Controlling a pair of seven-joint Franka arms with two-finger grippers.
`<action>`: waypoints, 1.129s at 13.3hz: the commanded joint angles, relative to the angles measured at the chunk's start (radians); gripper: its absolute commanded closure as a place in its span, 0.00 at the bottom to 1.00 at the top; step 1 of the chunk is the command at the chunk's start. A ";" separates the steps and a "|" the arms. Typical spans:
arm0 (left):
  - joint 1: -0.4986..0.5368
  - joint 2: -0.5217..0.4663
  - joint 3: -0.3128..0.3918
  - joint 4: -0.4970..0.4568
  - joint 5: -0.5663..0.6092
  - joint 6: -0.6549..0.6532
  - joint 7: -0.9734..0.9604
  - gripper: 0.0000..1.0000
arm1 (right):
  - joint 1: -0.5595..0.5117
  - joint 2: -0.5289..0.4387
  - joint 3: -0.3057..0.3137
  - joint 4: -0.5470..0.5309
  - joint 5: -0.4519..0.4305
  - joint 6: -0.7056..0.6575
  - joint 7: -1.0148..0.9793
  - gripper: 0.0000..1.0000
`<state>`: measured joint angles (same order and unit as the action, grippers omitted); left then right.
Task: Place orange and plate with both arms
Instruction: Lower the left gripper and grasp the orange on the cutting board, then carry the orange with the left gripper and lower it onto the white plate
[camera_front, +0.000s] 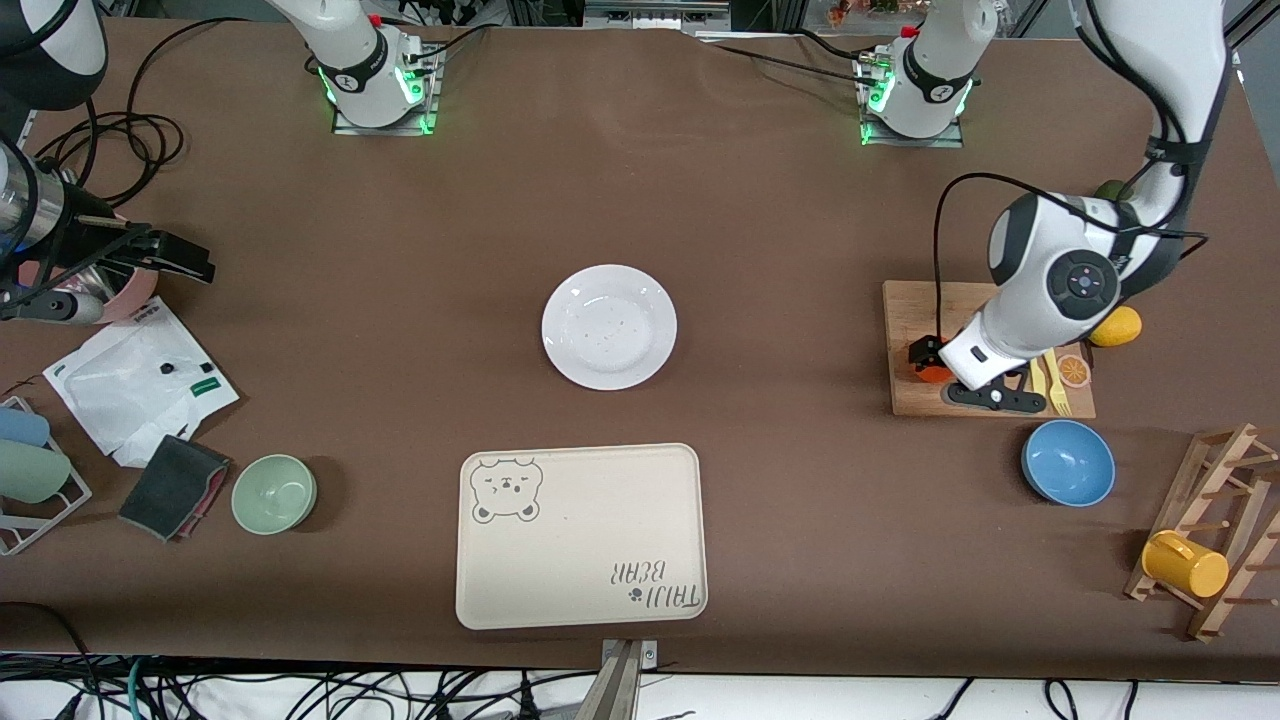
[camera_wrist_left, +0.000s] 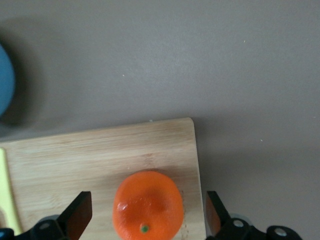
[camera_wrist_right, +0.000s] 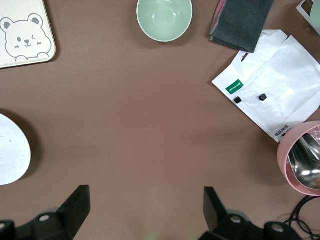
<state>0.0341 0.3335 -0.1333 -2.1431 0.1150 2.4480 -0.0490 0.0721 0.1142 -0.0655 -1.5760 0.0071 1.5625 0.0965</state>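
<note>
The left hand (camera_wrist_left: 145, 220) was down at the wooden cutting board (camera_front: 910, 390), at the left arm's end of the bench (camera_front: 800, 250). Its fingers (camera_wrist_left: 77, 216) were spread wide on either side of the orange (camera_wrist_left: 148, 205), apparently without touching it. The orange sat on the board near a corner. The plate (camera_front: 609, 326) lay mid-bench, farther from the front camera than the cream tray (camera_front: 580, 540). The right hand (camera_wrist_right: 145, 212) waited, fully open and holding nothing, over bare bench near a pink bowl (camera_wrist_right: 295, 160).

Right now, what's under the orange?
The orange sits on the wooden board, between the open left gripper fingers. The board spot under it is covered.
</note>
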 joint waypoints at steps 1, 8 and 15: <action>0.020 0.008 -0.005 -0.075 0.025 0.118 0.023 0.00 | -0.006 0.002 0.006 0.011 0.002 -0.013 -0.015 0.00; 0.059 0.024 -0.005 -0.135 0.111 0.178 0.021 0.00 | -0.006 0.007 0.006 0.011 0.002 -0.016 -0.015 0.00; 0.049 -0.008 -0.029 -0.143 0.107 0.180 -0.071 0.82 | -0.006 0.007 0.006 0.011 0.002 -0.016 -0.015 0.00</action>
<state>0.0830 0.3603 -0.1582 -2.2720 0.1970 2.6233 -0.0751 0.0721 0.1201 -0.0655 -1.5760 0.0072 1.5603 0.0965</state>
